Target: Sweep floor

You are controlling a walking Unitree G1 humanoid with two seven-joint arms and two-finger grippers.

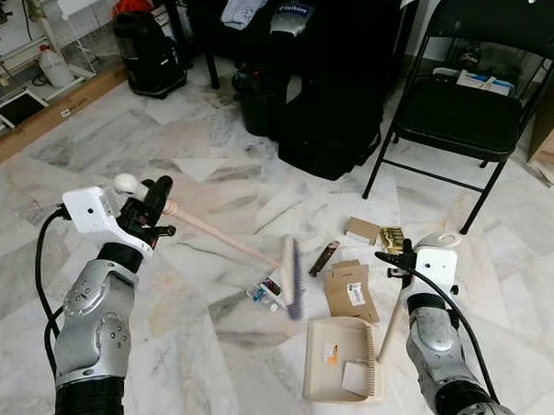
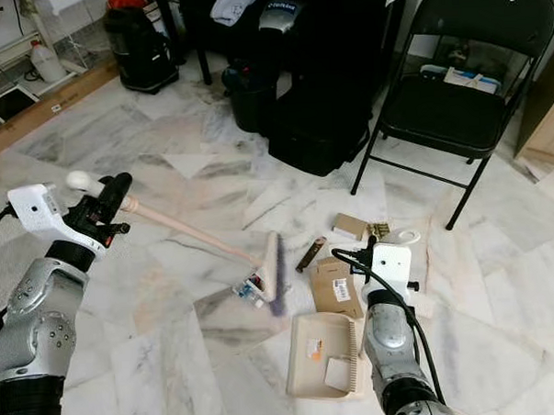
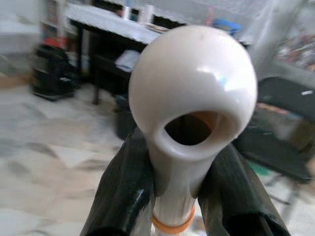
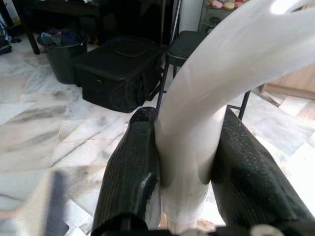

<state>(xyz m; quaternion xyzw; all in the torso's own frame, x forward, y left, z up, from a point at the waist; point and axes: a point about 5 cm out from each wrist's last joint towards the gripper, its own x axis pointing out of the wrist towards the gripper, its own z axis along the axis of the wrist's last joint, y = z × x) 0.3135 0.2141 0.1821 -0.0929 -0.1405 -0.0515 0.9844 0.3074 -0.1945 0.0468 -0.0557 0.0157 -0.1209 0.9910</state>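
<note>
Marble floor; black folding chair and black bags behind. Sweep partly done by my estimate: cardboard scraps, a small box and wrappers lie loose beside the dustpan, little inside it. Left tool, arm raised and bent, clamps the broom near its knob; the head touches the floor by the wrappers. Right tool grips the dustpan's upright handle, pan flat on the floor.

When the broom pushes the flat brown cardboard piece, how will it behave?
The cardboard piece looks thin and flat, so it is probably light and should slide easily on the smooth marble floor. It may bend or slip under the broom bristles rather than climb into the dustpan.
</note>
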